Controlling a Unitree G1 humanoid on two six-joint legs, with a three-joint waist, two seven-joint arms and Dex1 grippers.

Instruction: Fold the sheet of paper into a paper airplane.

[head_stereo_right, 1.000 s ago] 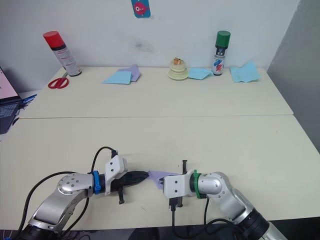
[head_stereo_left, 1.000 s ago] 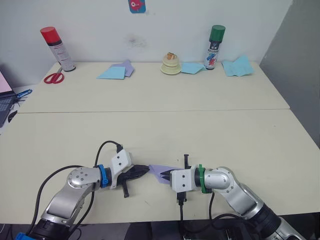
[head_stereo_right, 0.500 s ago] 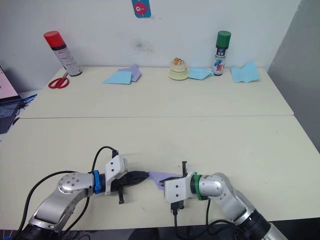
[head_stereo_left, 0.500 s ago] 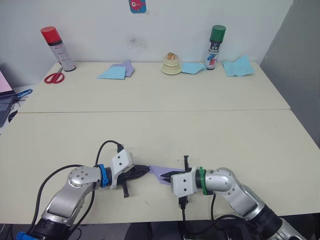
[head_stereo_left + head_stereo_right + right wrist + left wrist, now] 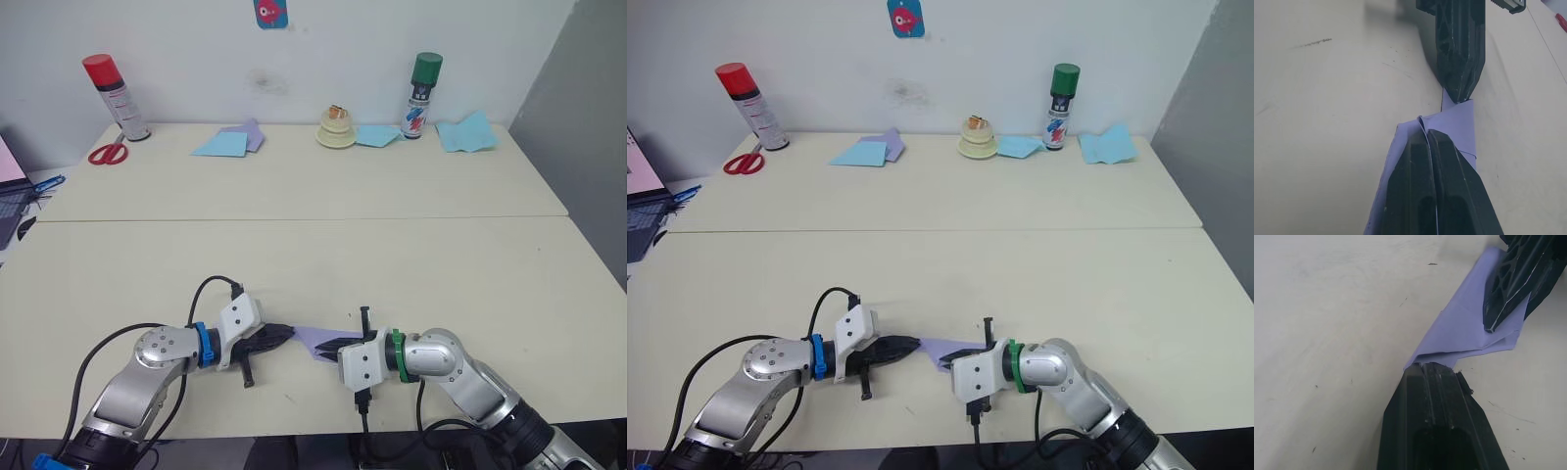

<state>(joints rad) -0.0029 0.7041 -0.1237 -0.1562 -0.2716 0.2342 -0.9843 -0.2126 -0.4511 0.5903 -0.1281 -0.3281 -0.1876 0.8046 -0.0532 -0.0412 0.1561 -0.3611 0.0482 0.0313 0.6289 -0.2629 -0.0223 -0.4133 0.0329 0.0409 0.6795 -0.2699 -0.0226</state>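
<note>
Red-capped can (image 5: 115, 96), scissors (image 5: 106, 153), green-capped can (image 5: 421, 95), blue papers (image 5: 466, 131).

Both arms are silver-grey metal with rounded joints. The left arm carries a blue ring at the wrist, the right arm a green ring. After each ring comes a white, box-shaped housing. Black cables loop from each wrist. The left gripper (image 5: 284, 333) and right gripper (image 5: 323, 344) have black, ribbed, pointed fingers.

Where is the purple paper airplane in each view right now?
Left eye: paper airplane between the two grippers, near table edge.
Right eye: same spot.
Left wrist: pinched by left gripper.
Right wrist: pinched by right gripper.
Shared landmark: both black fingertips meeting on the airplane.
</note>
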